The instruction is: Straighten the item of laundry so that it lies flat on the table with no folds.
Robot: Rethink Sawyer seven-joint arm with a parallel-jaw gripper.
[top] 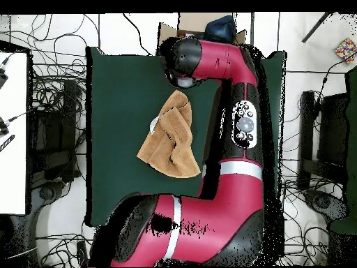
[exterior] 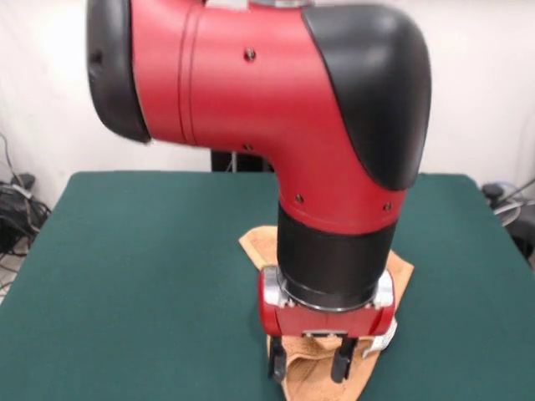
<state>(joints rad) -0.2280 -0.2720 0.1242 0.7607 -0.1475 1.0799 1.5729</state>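
The item of laundry is a tan terry towel lying crumpled and folded over itself on the green table, with a white tag at its side. My gripper hangs low over the towel's near end, its fingers open and standing apart on either side of a ridge of cloth. From overhead the towel is a folded wedge on the table, its tag on the left. The arm's wrist hides the gripper there.
The bulky red and black arm fills the middle of the front view and hides the towel's far part. Cables and equipment lie on the floor around the table. A cardboard box stands beyond the table's edge.
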